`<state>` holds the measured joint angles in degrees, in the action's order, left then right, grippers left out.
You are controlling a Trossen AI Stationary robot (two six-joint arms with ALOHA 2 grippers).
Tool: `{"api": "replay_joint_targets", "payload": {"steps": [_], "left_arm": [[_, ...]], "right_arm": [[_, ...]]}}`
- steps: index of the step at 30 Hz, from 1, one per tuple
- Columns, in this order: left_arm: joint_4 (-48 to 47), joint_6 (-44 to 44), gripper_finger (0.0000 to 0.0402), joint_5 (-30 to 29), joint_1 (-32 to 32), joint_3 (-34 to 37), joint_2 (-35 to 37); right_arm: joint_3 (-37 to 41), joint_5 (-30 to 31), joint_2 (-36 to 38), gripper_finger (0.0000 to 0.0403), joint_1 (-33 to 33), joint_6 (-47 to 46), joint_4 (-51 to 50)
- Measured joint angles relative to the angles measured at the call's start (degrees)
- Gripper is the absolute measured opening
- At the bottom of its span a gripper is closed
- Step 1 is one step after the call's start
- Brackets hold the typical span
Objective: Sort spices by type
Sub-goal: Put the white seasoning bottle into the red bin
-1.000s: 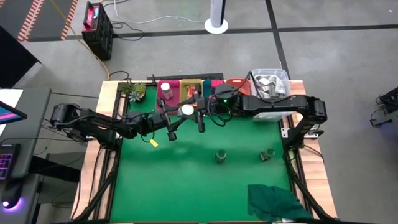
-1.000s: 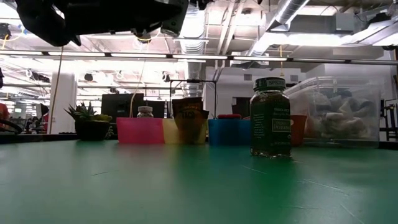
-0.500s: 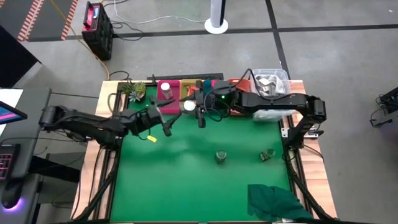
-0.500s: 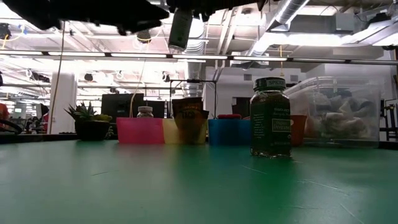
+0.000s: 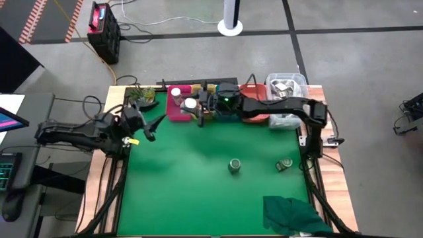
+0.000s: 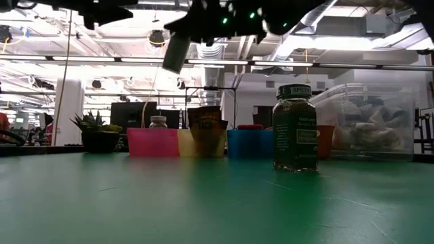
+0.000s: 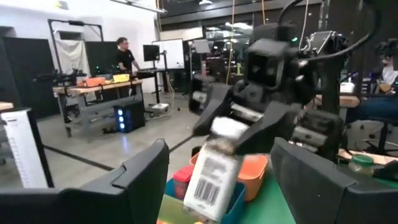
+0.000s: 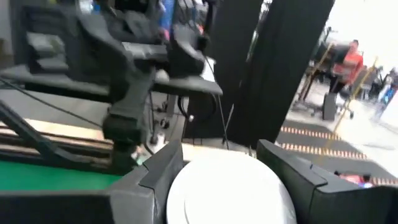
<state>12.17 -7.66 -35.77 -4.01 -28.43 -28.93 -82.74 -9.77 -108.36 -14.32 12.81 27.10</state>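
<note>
My right gripper (image 5: pixel 194 106) reaches in from the table's right and is shut on a white-capped jar (image 5: pixel 190 104), high over the near edge of the pink bin (image 5: pixel 177 111). In the low view the jar (image 6: pixel 175 53) hangs tilted. My left gripper (image 5: pixel 153 127) is open and empty near the table's left edge. Its wrist view looks between its fingers at the jar (image 7: pixel 210 177). Another white-capped jar (image 5: pixel 176 92) stands in the pink bin. An orange-brown packet (image 6: pixel 207 127) stands in the yellow bin. Two green-lidded jars (image 5: pixel 234 165) (image 5: pixel 284 164) stand on the mat. My right gripper pinches the white-capped jar at its cap end (image 8: pixel 227 186) between the two fingers (image 8: pixel 152 177). The fingers come in about level from the table's right. The jar is lifted clear and tilted, its labelled body (image 7: pixel 208 183) hanging below the cap.
Four bins line the far edge: pink, yellow (image 6: pixel 184 142), blue (image 6: pixel 249 144) and orange-red (image 5: pixel 254 99). A clear plastic tub (image 5: pixel 285 89) sits at the far right corner, a small plant (image 5: pixel 142 96) at the far left, and a dark green cloth (image 5: pixel 291 213) near the near right corner.
Both grippers were together at the white-capped jar over the mat's far middle. My left gripper has since drawn back toward the table's left edge without it. My right gripper has carried the jar toward the far left, over the pink bin, where it now hangs tilted.
</note>
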Motion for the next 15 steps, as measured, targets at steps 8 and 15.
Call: {"api": "replay_joint_targets", "payload": {"steps": [8,15], "left_arm": [[-6.0,-1.5,0.0259,-0.1,0.0,0.0,2.0],[-6.5,-3.2,0.0259,-0.1,0.0,0.0,2.6]], "right_arm": [[-10.8,-0.9,-11.7,0.0214,-2.0,-0.8,-0.1],[-18.2,-0.8,-20.2,0.0214,-2.8,-0.3,0.1]]}}
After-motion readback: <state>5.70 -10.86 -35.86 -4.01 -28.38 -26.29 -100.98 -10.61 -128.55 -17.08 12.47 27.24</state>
